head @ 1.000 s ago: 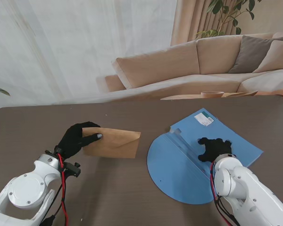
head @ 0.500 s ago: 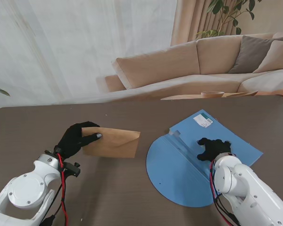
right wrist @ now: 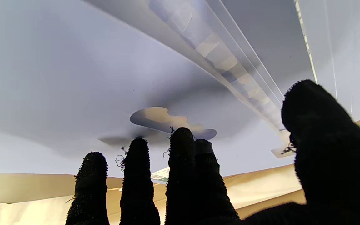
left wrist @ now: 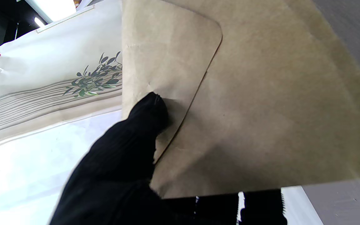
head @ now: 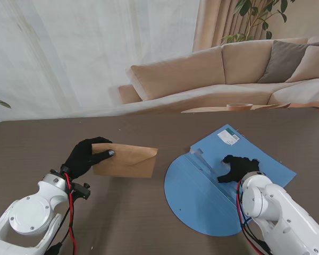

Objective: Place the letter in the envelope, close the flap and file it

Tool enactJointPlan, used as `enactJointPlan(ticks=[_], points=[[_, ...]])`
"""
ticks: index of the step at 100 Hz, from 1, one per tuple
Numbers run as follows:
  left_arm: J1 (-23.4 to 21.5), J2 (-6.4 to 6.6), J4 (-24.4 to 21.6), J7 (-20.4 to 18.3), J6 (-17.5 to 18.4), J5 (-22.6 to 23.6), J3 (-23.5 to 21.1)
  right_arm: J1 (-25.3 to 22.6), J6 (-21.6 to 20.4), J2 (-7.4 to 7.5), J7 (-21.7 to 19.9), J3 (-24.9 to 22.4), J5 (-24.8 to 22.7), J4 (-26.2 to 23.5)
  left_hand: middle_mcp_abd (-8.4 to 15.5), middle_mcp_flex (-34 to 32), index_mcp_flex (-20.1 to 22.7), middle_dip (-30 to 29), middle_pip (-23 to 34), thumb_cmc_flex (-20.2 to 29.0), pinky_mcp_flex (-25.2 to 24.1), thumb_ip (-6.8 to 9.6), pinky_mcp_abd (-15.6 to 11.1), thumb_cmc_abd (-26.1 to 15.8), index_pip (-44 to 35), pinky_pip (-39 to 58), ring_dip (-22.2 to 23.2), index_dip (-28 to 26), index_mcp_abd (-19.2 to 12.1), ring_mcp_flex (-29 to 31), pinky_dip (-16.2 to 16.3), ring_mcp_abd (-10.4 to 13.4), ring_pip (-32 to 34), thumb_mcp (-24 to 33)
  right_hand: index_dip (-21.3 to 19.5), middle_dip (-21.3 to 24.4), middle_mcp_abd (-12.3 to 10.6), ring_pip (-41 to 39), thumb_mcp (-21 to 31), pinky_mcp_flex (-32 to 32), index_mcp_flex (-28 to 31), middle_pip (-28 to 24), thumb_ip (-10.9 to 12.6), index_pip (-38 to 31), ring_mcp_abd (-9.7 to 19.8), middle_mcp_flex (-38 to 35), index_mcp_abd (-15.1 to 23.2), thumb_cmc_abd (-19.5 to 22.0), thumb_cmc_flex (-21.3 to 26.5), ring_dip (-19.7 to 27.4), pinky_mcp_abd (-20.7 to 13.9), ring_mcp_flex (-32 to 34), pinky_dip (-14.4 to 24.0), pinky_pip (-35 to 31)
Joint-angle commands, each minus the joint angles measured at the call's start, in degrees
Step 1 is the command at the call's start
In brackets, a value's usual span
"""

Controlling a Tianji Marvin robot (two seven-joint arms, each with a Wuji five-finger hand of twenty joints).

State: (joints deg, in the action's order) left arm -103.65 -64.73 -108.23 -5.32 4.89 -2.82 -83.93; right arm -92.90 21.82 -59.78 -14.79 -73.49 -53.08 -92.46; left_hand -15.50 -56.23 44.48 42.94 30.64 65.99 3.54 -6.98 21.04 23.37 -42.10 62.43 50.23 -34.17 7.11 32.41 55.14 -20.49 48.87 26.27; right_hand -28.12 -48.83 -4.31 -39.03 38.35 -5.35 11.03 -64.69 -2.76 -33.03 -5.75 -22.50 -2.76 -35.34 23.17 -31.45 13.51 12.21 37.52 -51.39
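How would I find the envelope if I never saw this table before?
Look at the dark brown table and go to its left side, away from the big blue folder on the right. There the black left robot hand pinches one end of a flat paper rectangle: the envelope. It is the only tan thing there, with a closed pointed flap.

The envelope (head: 126, 161) is in the air above the table (head: 149, 212) to the left, its left end held by the left hand (head: 85, 156). Well apart on the right lies the open folder (head: 202, 196), with the right hand (head: 238, 169) resting on it. A sofa (head: 223, 74) stands behind the table's far edge.
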Motion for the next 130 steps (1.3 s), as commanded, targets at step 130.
enactJointPlan(ticks=[130], points=[[-0.2,-0.32,0.2,-1.2,1.5,-0.9,-0.7,-0.9,3.2,-0.85,5.1,1.9,-2.1,-0.6,0.0,0.4,2.0,1.9,2.8,4.0,-1.1,0.98,-0.9,-4.4,-5.2,1.2,2.0,-2.5,-1.8,-1.7,0.3,0.0,1.7,0.8,-31.0,27.5,6.8,-28.2,10.5,29.4,4.8,23.6,-0.1,-32.6,-0.5,-14.6,6.8,-0.6,-4.1,-14.3,-6.2,18.6,36.6,-46.6]])
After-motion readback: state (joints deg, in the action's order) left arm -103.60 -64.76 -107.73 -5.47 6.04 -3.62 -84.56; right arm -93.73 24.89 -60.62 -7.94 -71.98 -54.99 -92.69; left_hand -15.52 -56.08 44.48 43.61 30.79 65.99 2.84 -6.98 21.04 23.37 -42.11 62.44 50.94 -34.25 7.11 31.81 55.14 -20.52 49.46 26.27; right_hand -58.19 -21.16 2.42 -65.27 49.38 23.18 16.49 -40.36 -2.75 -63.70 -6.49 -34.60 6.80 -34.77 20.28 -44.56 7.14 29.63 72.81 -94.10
